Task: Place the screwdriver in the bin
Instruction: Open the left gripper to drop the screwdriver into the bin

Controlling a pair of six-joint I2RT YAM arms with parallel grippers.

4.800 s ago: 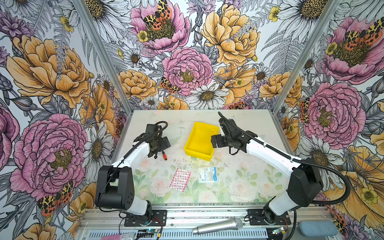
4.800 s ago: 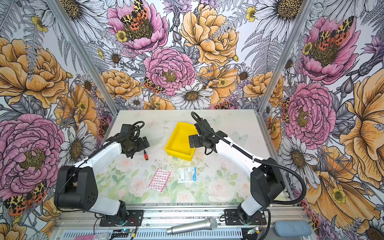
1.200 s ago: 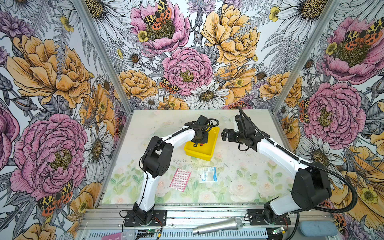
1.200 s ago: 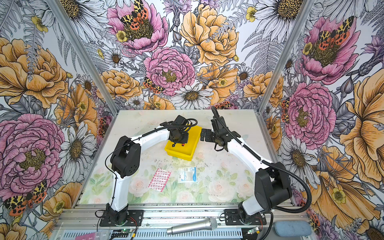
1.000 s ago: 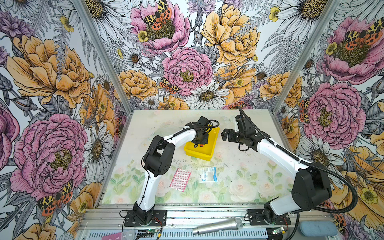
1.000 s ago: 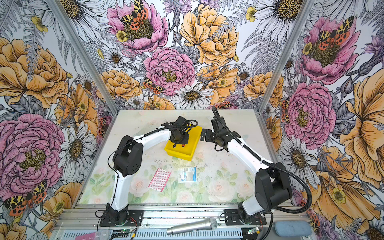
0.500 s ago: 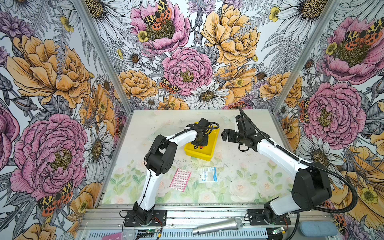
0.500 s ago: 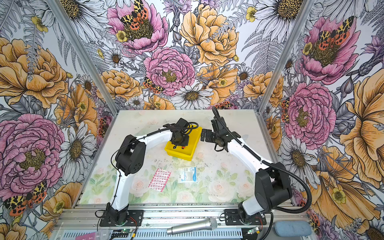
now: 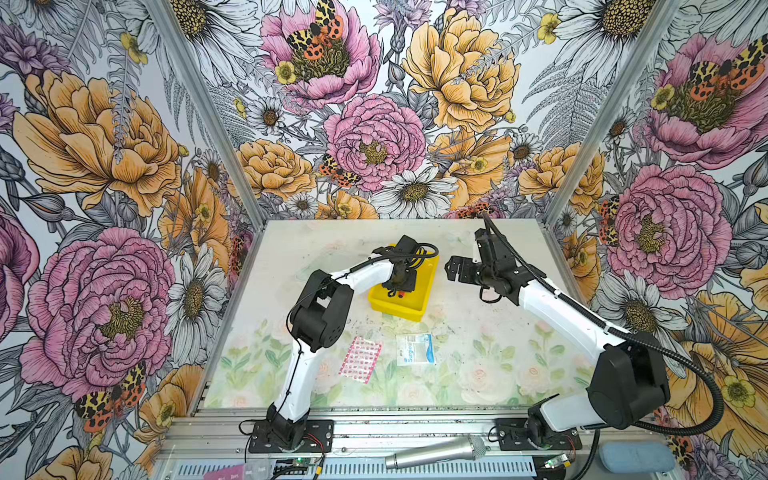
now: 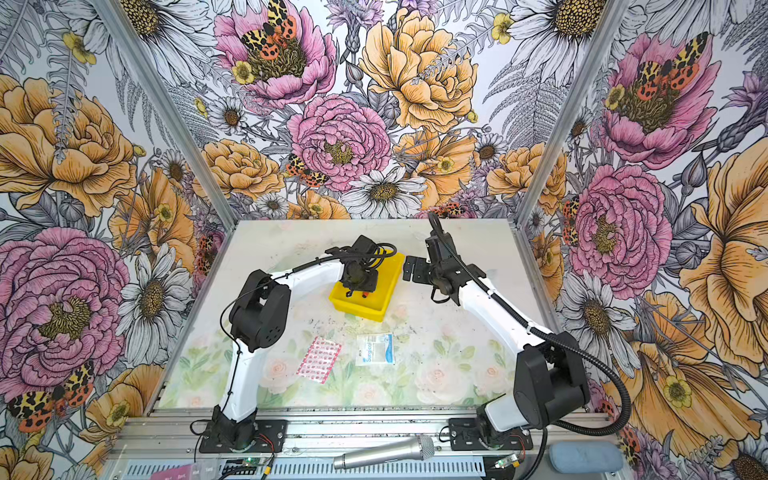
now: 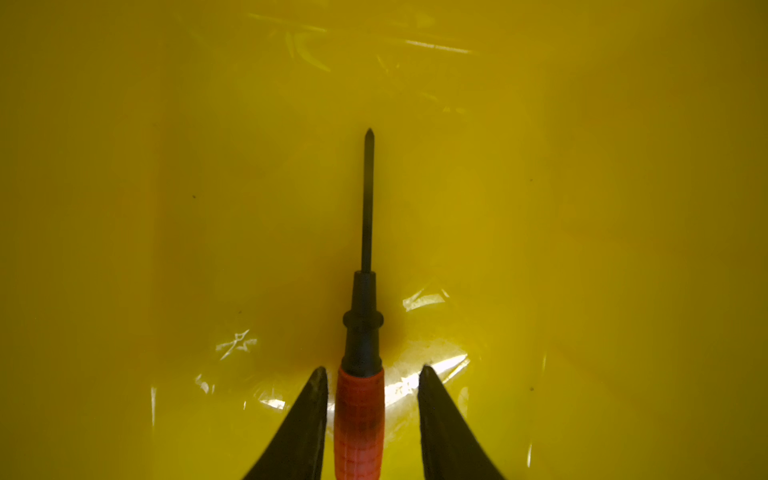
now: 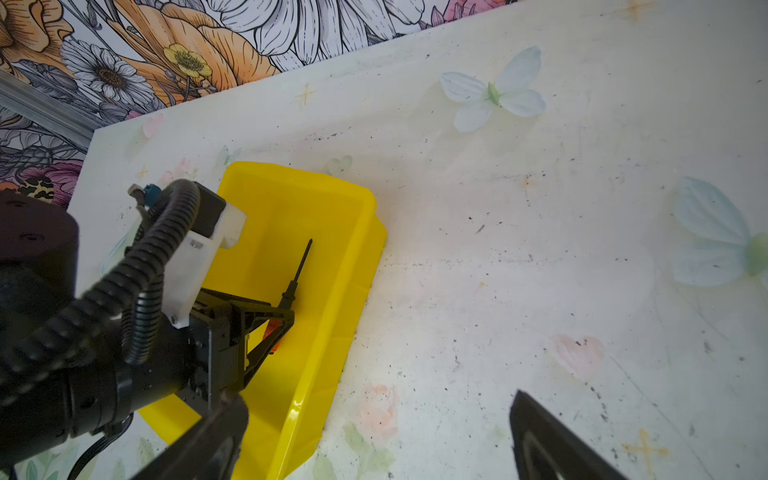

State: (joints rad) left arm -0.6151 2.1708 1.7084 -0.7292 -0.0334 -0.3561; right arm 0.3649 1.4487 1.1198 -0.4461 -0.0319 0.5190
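L gripper (image 11: 372,369) is down inside the bin (image 11: 166,208), jaws parted. In the L wrist view the screwdriver (image 11: 361,332) sits between the two black fingers (image 11: 303,424). There's a clear yellow gap on one side of the orange handle and a thin sliver on the other, so no squeeze on it. Shaft points straight away from the fingers, tip over bare yellow floor. Resting on the floor or just above it? Can't tell.

In both top views the L arm reaches across to the bin (image 9: 395,309), wrist right over it, and a bit of orange handle (image 9: 401,293) peeks out below the gripper, inside the rim. Bin sits mid-table, toward the back.

R gripper (image 9: 453,270) hangs just beside the bin's right edge, above the table (image 9: 478,332), not touching it. R wrist view: its fingers (image 12: 540,436) stand wide apart, nothing between them, only tabletop. Same view shows the screwdriver (image 12: 297,270) in the bin (image 12: 332,332), handle end tucked in the L gripper (image 12: 270,328).

Nearer the front: red pkt (image 9: 360,359) and white pkt (image 9: 414,349), side by side, well apart from the bin.
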